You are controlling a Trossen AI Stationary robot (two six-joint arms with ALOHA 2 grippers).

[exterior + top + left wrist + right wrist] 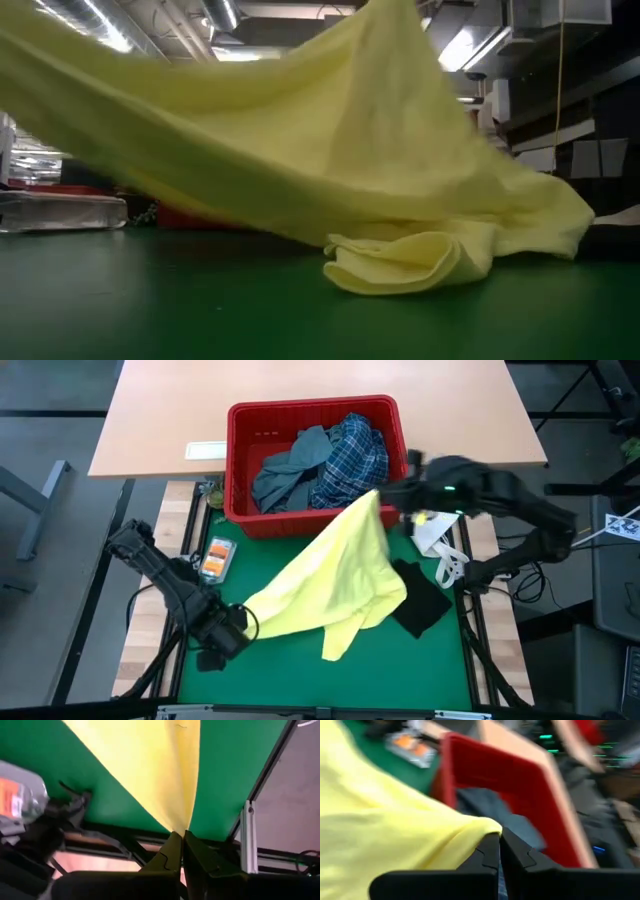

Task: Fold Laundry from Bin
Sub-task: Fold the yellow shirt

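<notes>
Over the green mat point(300, 650), the yellow garment point(330, 582) hangs stretched between the left gripper point(243, 622) and right gripper point(383, 496), both clamped on its corners, while plaid and grey laundry point(320, 465) sits in the red bin point(240, 450).

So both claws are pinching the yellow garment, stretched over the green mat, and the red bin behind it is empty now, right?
Not quite: the red bin is not empty. The high view shows a grey-blue garment and a plaid shirt inside it. The rest holds: the left claw and right claw each pinch a corner of the yellow garment, stretched over the green mat.
</notes>
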